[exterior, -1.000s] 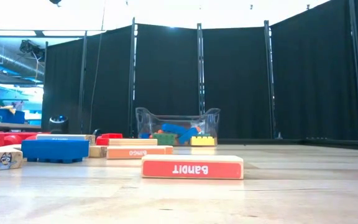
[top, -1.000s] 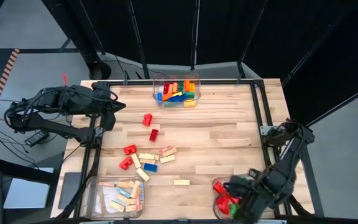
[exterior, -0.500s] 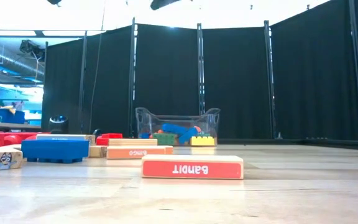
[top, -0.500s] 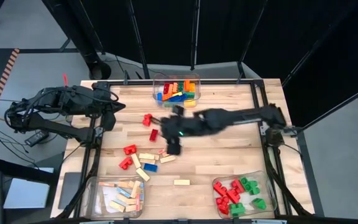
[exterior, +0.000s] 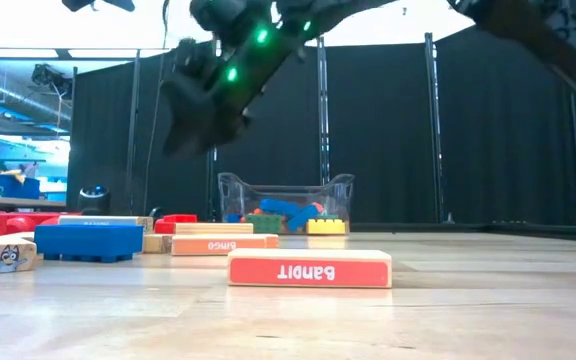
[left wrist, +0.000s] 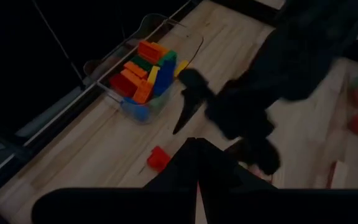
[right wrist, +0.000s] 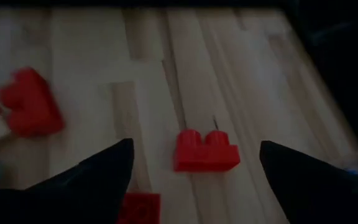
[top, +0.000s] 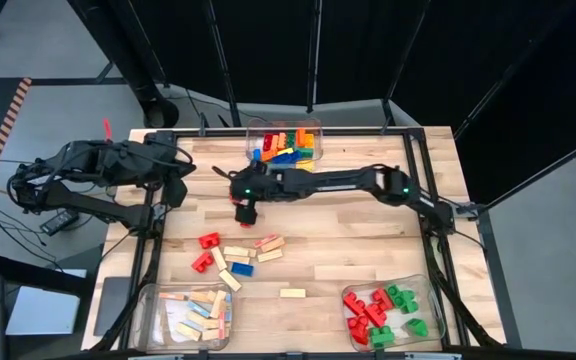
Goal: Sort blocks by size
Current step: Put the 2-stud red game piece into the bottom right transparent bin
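between open right end effector (right wrist: 191, 163) fingers, red brick (right wrist: 205, 150)

The surface (top: 358, 215) is showing pale planked wood with a smooth, faintly sheened finish. The studded bricks (top: 209, 240) are looking like glossy plastic, the tan bars (top: 292, 293) like matt wood. At twelve o'clock, the bin (top: 251, 131) is appearing as clear shiny plastic. Both arms are looking matt black.

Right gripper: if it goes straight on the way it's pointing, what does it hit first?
Most likely the small red brick, which lies on the table centred between the open right gripper's fingers. Depth is hard to judge, but nothing shows in between.
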Action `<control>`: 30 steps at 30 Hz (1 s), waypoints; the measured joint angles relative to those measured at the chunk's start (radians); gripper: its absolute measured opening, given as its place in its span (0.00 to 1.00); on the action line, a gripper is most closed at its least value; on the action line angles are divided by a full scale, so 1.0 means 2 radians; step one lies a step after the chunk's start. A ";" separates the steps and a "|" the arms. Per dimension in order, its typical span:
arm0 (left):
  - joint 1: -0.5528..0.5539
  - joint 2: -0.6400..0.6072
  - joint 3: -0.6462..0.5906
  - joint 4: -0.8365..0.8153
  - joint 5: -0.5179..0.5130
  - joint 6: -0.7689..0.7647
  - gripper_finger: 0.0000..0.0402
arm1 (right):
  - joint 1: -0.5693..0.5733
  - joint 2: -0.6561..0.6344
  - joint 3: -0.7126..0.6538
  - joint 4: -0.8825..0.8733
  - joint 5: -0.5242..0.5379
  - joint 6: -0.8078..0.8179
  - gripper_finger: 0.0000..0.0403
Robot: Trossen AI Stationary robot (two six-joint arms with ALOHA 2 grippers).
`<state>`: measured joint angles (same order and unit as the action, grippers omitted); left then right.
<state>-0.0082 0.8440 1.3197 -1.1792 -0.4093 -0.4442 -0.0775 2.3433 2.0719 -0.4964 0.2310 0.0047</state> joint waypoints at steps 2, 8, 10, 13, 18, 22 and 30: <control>0.000 0.000 0.000 -0.005 -0.001 0.000 0.03 | -0.006 0.026 0.021 -0.001 0.000 0.009 0.92; 0.000 0.000 0.000 -0.005 -0.001 0.000 0.03 | -0.023 0.098 0.111 -0.018 0.012 0.078 0.95; 0.000 0.000 0.000 -0.005 -0.001 0.000 0.03 | -0.029 0.117 0.138 -0.026 0.013 0.086 0.94; 0.000 0.000 0.000 -0.006 -0.001 0.000 0.03 | -0.036 0.126 0.135 -0.015 -0.014 0.090 0.93; 0.000 0.000 0.000 -0.013 -0.001 0.001 0.03 | -0.039 0.137 0.134 -0.052 -0.050 0.105 0.93; 0.000 0.000 0.000 -0.013 -0.001 0.011 0.03 | -0.037 0.137 0.134 -0.156 -0.049 0.111 0.92; 0.000 0.000 0.000 -0.013 -0.001 0.012 0.03 | -0.036 0.124 0.135 -0.310 -0.096 0.139 0.92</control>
<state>-0.0082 0.8440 1.3197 -1.2051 -0.4118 -0.4202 -0.1498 2.5910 2.3429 -1.1162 0.0394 0.2823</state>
